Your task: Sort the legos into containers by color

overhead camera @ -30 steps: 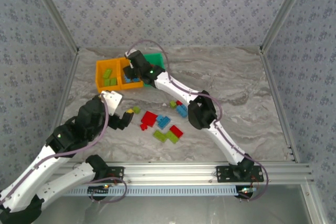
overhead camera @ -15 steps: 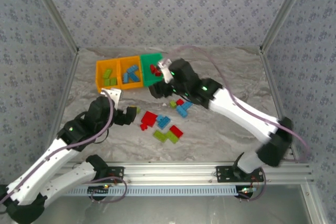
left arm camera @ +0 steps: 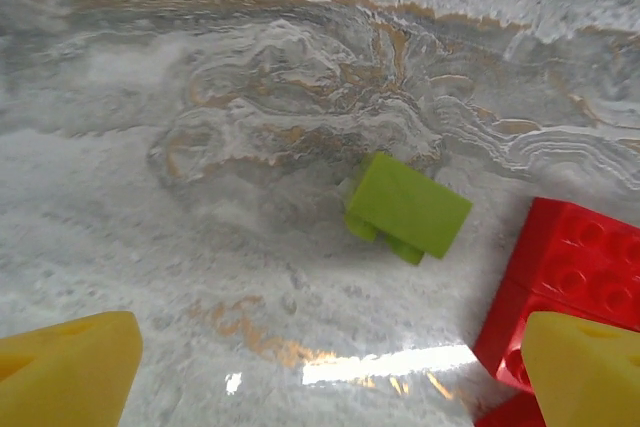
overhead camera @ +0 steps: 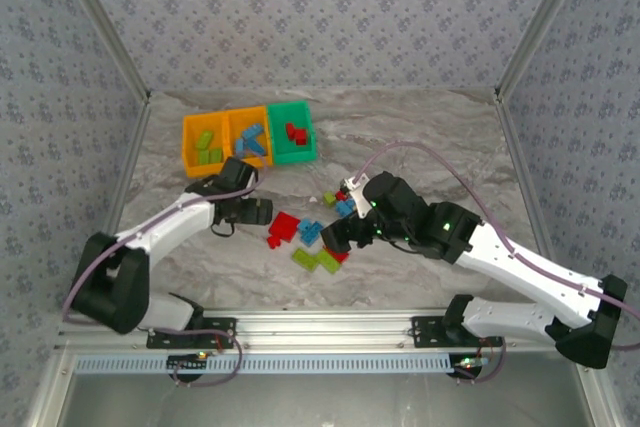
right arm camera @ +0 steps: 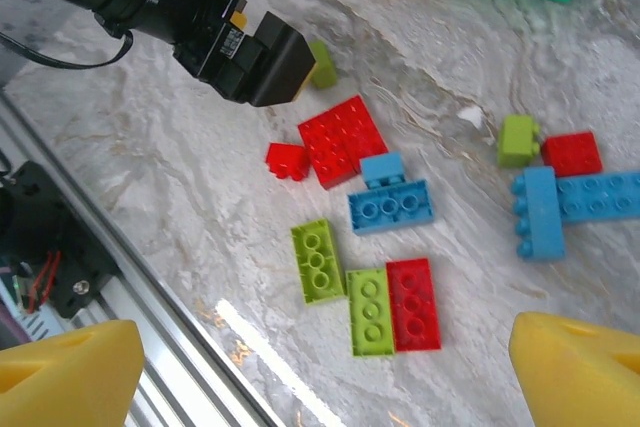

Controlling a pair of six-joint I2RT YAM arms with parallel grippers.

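Loose legos lie mid-table: a red plate [overhead camera: 285, 225], a blue one [overhead camera: 312, 231] and lime ones [overhead camera: 304, 257]. My left gripper [overhead camera: 258, 213] hovers low and open over the marble; a small lime lego [left arm camera: 408, 207] lies just ahead of its gripper midpoint [left arm camera: 325, 377], and a red lego [left arm camera: 580, 267] sits by its right fingertip. My right gripper [overhead camera: 335, 235] hangs open and empty above the pile, where two lime legos [right arm camera: 317, 260], a red one [right arm camera: 412, 302] and a blue one [right arm camera: 390, 207] lie under the gripper's gap [right arm camera: 320, 377]. The containers stand at the back left: two orange bins [overhead camera: 187, 147] and a green bin [overhead camera: 311, 143].
The left orange bin holds lime legos, the middle one [overhead camera: 232, 147] blue, the green one red. More blue legos [right arm camera: 540, 212], a small lime one [right arm camera: 518, 139] and a red one [right arm camera: 572, 153] lie right of the pile. The aluminium rail [overhead camera: 330, 327] runs along the near edge.
My right arm swung back from the bins to above the pile, its jaws opening wide. My left gripper pushed forward and right, down toward the small lime lego.
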